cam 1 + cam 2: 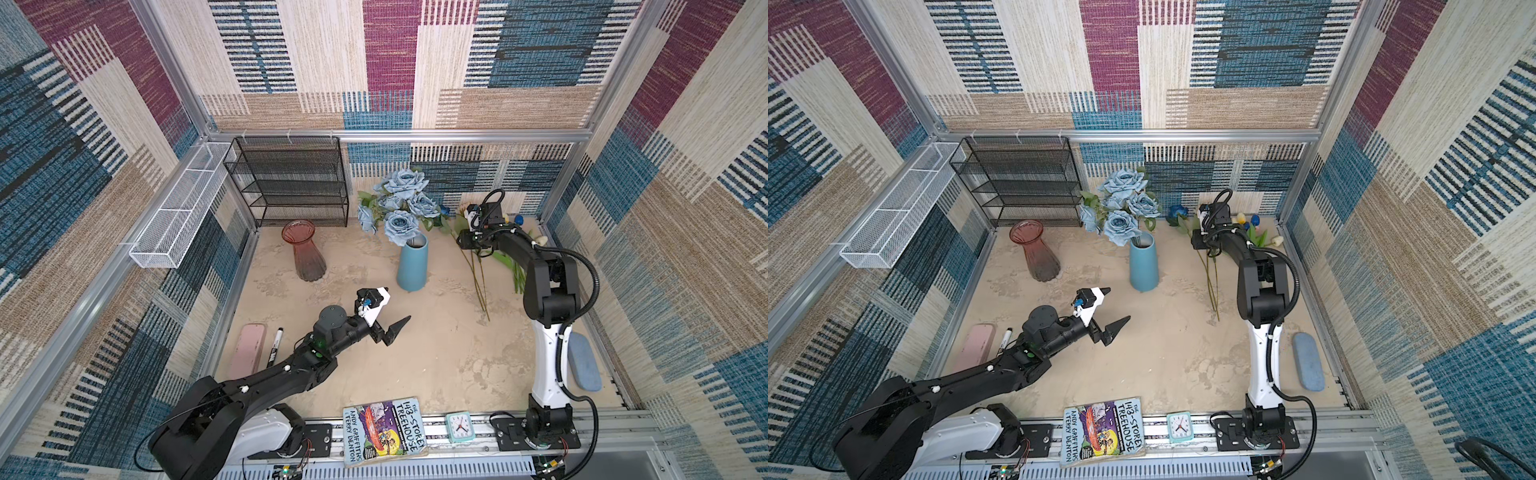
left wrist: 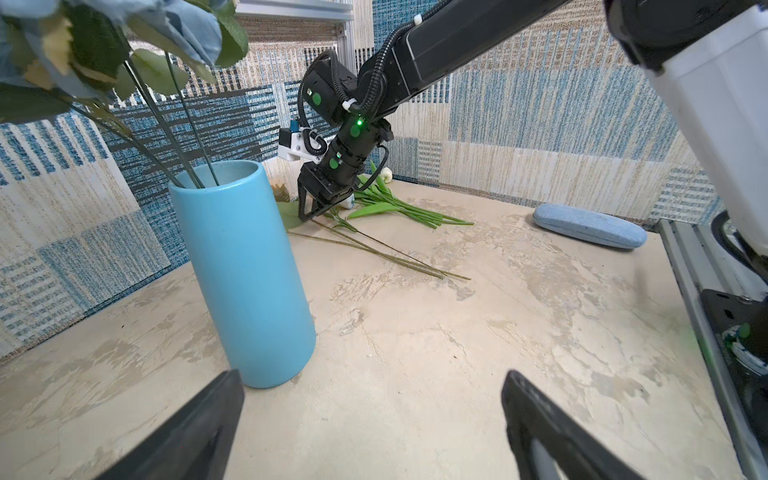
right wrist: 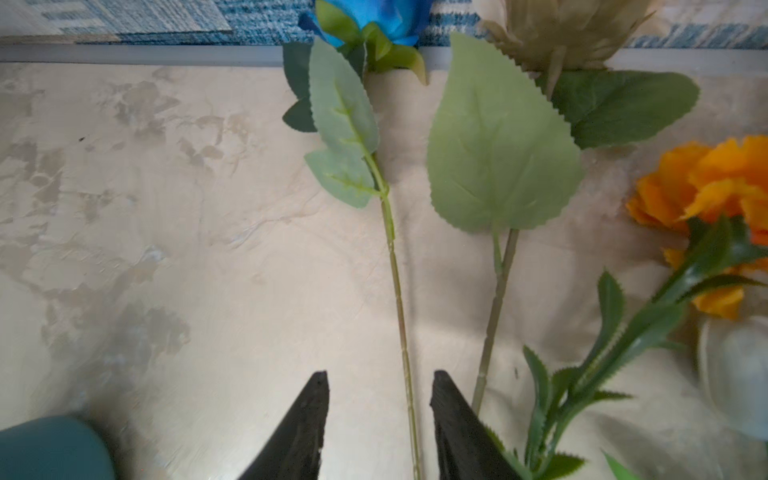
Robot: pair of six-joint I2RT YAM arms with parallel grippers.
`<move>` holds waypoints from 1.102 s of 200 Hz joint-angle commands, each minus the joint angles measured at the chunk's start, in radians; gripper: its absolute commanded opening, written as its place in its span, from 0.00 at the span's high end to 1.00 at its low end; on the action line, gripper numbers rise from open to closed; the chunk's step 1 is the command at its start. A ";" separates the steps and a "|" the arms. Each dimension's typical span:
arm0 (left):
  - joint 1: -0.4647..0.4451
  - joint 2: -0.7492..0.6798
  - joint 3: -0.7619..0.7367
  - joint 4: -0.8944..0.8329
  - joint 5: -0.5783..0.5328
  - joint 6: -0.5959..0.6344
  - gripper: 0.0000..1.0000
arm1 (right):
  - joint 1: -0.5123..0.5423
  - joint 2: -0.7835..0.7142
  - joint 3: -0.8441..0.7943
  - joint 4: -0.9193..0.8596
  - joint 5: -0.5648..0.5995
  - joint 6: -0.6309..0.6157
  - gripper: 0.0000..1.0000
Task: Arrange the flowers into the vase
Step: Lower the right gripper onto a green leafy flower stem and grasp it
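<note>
- Deep-blue rose (image 3: 386,18) lay on the desk (image 3: 166,249) at far right, its stem between the parted jaws of the right claw (image 3: 380,376)
- Dusty-blue rose bunch (image 1: 401,203) stood in the blue vase (image 1: 412,262)
- Left claw (image 1: 397,303) hung wide open near the vase

Three walls (image 1: 390,62) close in my workspace. Each is covered in a woven patchwork of beige, tan, blue and maroon blocks, some striped in black. Aluminium frame bars (image 1: 415,135) run up the corners and across the back. The tabletop (image 1: 436,353) I work over is a mottled beige, plaster-like surface with darker patches. A black mesh shelf rack (image 1: 291,183) stands against the back wall on the left. A long white wire basket (image 1: 178,216) sits along the left frame bar. The light is even and soft, and the shadows are faint.
</note>
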 commanded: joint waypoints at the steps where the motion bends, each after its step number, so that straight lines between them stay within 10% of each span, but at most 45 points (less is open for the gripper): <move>1: -0.001 -0.001 0.010 0.036 0.009 0.029 0.01 | 0.004 0.074 0.108 -0.120 0.026 -0.039 0.55; 64: 0.000 0.003 0.002 0.053 -0.009 0.029 0.01 | 0.023 0.183 0.231 -0.181 0.069 -0.074 0.57; 124: 0.000 0.017 -0.001 0.080 -0.027 0.028 0.01 | 0.040 0.231 0.253 -0.183 0.071 -0.064 0.83; 220: 0.001 -0.044 -0.034 0.079 -0.083 0.039 0.01 | 0.050 0.026 0.067 -0.035 -0.031 -0.038 1.00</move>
